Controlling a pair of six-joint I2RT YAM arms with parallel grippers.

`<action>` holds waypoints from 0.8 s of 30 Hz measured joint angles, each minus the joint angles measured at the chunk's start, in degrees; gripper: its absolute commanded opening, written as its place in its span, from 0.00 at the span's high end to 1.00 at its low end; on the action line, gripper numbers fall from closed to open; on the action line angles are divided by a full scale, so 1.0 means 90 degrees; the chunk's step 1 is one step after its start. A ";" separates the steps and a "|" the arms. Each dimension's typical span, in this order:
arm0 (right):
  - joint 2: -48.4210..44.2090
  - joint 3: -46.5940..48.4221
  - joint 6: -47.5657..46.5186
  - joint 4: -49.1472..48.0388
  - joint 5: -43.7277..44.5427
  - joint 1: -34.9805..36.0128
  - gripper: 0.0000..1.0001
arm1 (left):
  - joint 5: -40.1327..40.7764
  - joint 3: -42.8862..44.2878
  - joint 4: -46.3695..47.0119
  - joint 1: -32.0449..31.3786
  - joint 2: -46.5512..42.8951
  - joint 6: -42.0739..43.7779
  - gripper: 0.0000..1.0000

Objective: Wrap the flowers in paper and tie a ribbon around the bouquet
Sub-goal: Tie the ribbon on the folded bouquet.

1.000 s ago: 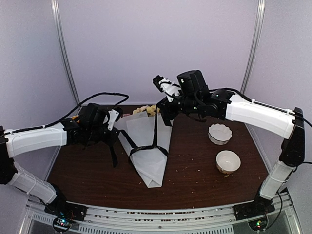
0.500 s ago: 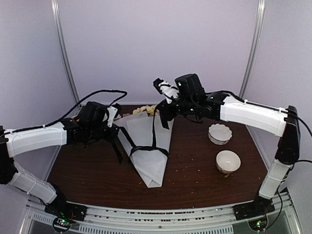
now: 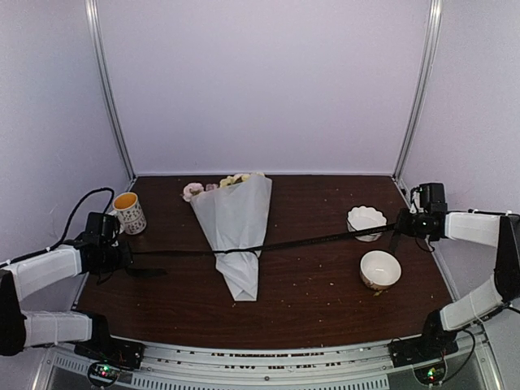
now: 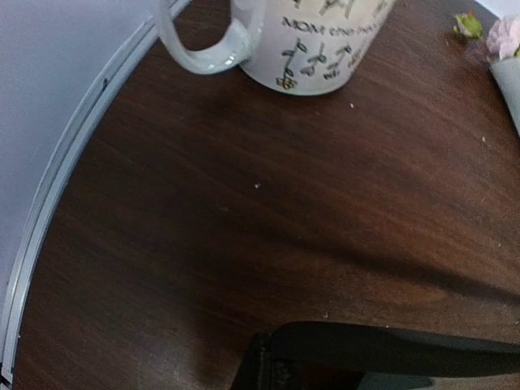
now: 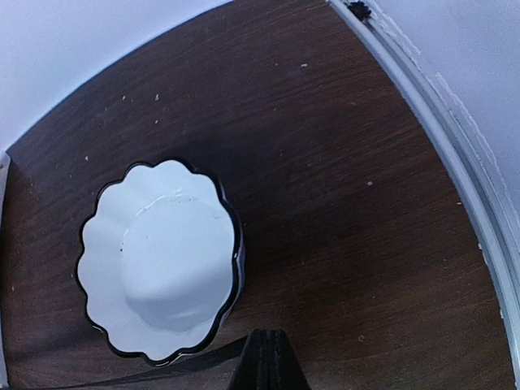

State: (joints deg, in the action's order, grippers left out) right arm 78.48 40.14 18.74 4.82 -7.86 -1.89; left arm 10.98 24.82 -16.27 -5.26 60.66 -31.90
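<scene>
Over the middle of the bench (image 3: pixel 325 301), seen from above, the bouquet (image 3: pixel 236 223) lies with its flowers (image 3: pixel 231 180) toward the far edge. The ribbon (image 3: pixel 317 240) runs taut across its narrow lower part. One end is clamped in the left gripper (image 3: pixel 122 253), the other in the right gripper (image 3: pixel 400 226) beside a scalloped bowl (image 3: pixel 366 221). From the left wrist, a printed mug (image 4: pixel 317 41) stands ahead; the dark strip below is probably the ribbon. From the right wrist, pinched fingertips grip the ribbon beside the bowl.
</scene>
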 measured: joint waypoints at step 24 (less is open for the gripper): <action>-0.0109 -0.0838 0.0350 -0.0746 -0.1319 -0.2035 1.00 | -0.1285 -0.0782 0.0153 0.1851 -0.0976 -0.0685 1.00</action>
State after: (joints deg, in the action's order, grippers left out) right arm 77.49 32.60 21.89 -1.89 -19.73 -20.21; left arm -0.58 17.78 -14.90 11.40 51.88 -38.06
